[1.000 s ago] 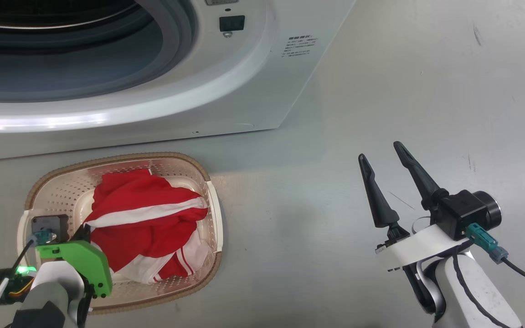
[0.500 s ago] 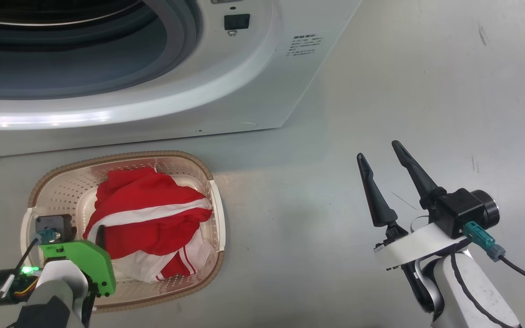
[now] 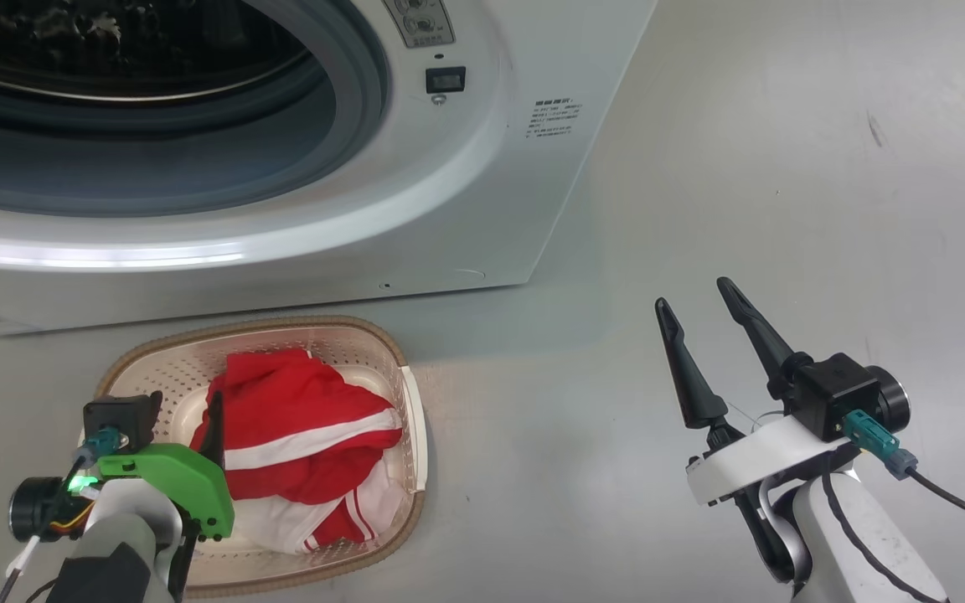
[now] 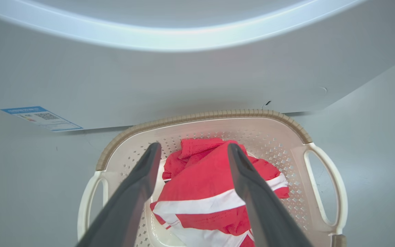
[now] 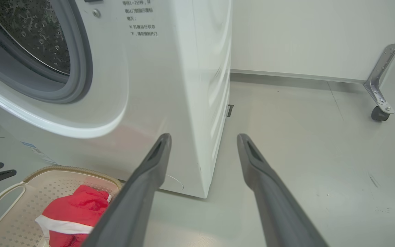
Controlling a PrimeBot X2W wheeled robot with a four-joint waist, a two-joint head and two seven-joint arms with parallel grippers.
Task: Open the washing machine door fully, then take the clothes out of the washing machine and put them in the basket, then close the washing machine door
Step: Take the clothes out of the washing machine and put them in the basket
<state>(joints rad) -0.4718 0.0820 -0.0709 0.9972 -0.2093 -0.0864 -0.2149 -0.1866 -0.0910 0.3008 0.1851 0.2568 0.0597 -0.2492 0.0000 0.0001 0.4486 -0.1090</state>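
You see the left gripper (image 4: 194,147) spread wide above the clothes (image 3: 298,419), which lie heaped in the basket (image 3: 281,322) just before the washing machine (image 3: 482,209), while your right gripper (image 3: 694,296) hangs spread above the floor (image 3: 784,167).

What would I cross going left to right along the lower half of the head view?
First the left tool → clothes lying in the basket → floor → right tool.
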